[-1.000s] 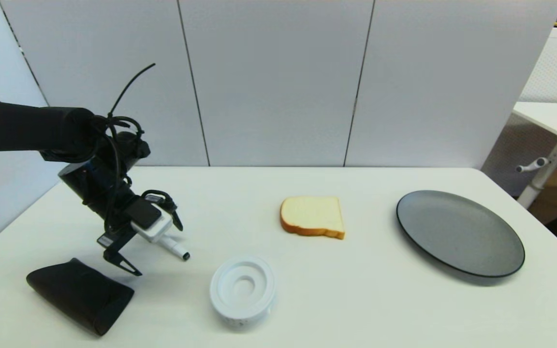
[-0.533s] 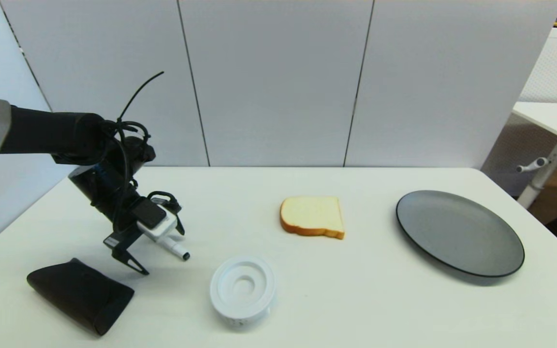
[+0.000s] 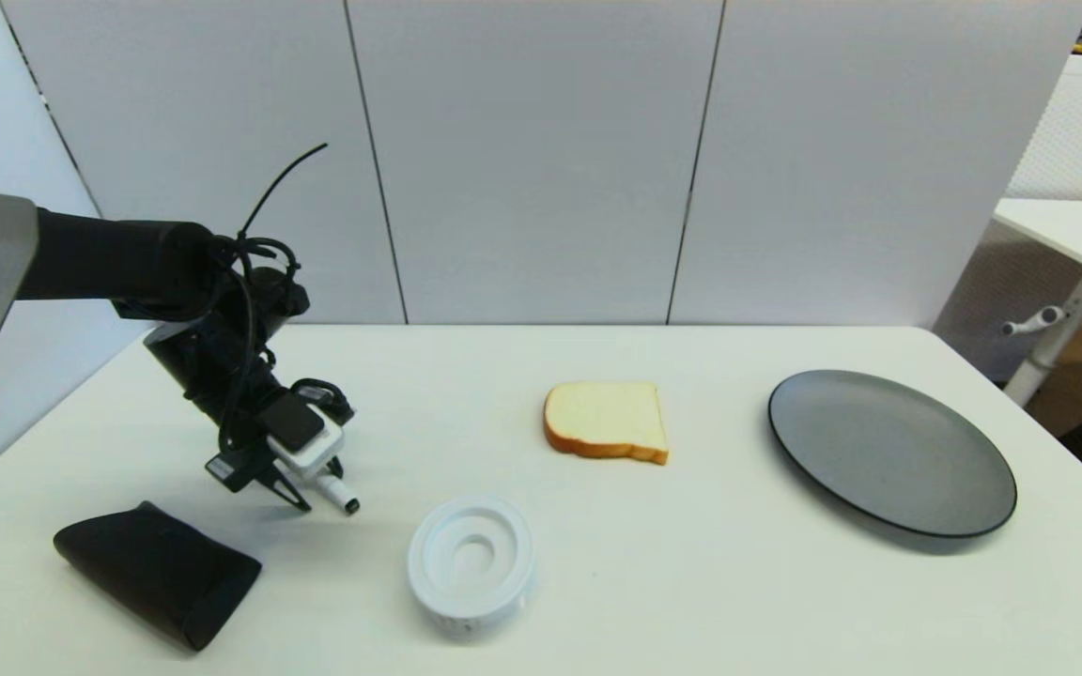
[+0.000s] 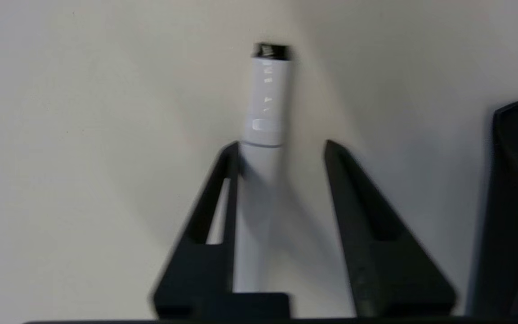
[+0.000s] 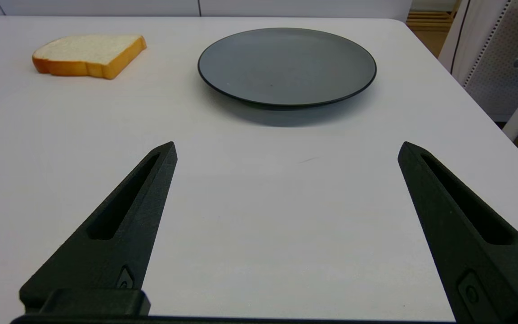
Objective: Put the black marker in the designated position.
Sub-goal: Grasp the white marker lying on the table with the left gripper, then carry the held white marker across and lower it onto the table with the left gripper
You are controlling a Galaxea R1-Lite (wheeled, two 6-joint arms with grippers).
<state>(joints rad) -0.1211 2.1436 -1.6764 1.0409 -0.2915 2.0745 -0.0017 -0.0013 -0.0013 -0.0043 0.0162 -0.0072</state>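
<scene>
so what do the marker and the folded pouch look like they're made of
The black marker, lying between the left gripper fingers: likely smooth plastic, with a faint sheen and printed barrel. The black pouch: probably soft matte fabric or faux leather, going by its rounded folds; uncertain.

Smooth white plastic marker [image 4: 267,99], matt dark plate [image 3: 890,453], soft black pouch [image 3: 156,571].

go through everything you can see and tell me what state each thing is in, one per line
Marker: lying on the table, between the left gripper's fingers, not clamped.
Left gripper: open, low over the marker.
Right gripper: open, holding nothing, off by the plate.
Plate: flat, nothing on it.
Bread: lying flat on the table.
White ring: sitting flat.
Pouch: folded, lying on the table.
</scene>
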